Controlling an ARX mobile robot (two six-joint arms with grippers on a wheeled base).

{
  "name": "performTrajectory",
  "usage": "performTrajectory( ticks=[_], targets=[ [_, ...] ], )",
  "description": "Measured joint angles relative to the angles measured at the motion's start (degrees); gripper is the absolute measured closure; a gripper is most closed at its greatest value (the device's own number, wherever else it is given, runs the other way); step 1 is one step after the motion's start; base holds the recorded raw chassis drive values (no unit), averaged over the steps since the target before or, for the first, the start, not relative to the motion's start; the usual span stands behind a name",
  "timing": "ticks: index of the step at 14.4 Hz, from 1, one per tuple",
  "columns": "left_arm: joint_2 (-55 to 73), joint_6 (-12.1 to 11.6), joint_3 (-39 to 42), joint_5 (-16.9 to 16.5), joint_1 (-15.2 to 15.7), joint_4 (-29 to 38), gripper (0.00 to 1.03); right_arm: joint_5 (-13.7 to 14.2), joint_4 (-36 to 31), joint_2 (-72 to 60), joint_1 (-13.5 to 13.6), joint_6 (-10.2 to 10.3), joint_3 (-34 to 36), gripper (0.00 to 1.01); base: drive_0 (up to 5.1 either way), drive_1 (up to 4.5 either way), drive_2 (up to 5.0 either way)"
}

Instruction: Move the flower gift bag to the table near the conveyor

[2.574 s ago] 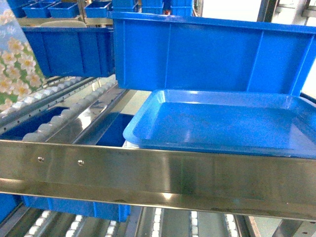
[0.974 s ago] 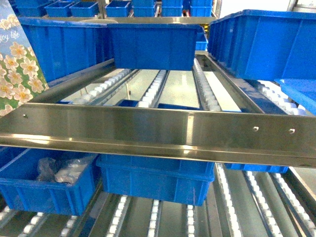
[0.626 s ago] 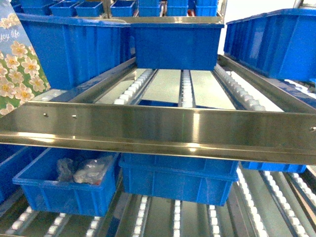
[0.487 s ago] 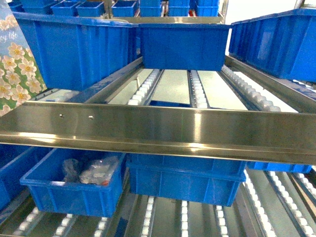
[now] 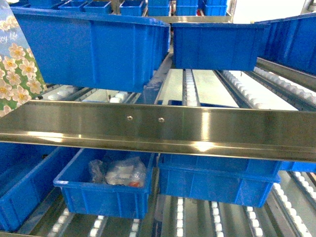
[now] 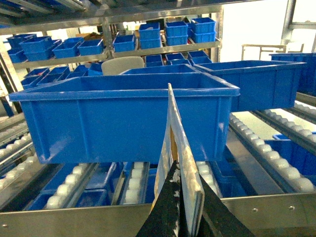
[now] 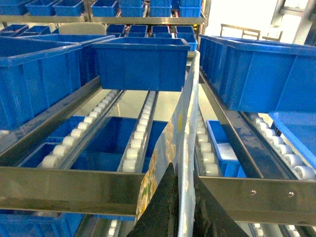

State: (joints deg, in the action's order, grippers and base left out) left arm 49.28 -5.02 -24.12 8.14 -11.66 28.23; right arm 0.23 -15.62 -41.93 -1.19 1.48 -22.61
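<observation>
The flower gift bag (image 5: 17, 57), printed with white blossoms on green and blue, shows only at the left edge of the head view. The left wrist view has the bag (image 6: 181, 143) edge-on, with my left gripper (image 6: 178, 200) shut on its upper wall. My right gripper (image 7: 186, 197) is shut on another wall of the bag (image 7: 185, 113), which hangs in front of the conveyor (image 5: 163, 126), a steel frame with white roller rails. Neither gripper appears in the head view. The table is out of view.
A large blue bin (image 5: 94, 47) sits on the upper rollers at left, a smaller one (image 5: 217, 44) behind it. On the lower level a blue bin (image 5: 106, 185) holds bagged parts. Steel cross rails (image 6: 74, 219) (image 7: 64, 190) run close below both grippers.
The rack and bins have slid rightward across the head view, and the blue tray seen earlier is gone. The bag stays at the left edge, held by both grippers.
</observation>
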Motion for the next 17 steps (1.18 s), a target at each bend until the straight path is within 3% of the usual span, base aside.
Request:
performTrajectory(
  ticks=[17],
  targets=[
    [0.0,0.0,0.0,0.0,0.0,0.1,1.01,0.0,-0.1,0.0,0.0,0.0,0.0,0.98,-4.9,2.48,2.5]
  ],
)
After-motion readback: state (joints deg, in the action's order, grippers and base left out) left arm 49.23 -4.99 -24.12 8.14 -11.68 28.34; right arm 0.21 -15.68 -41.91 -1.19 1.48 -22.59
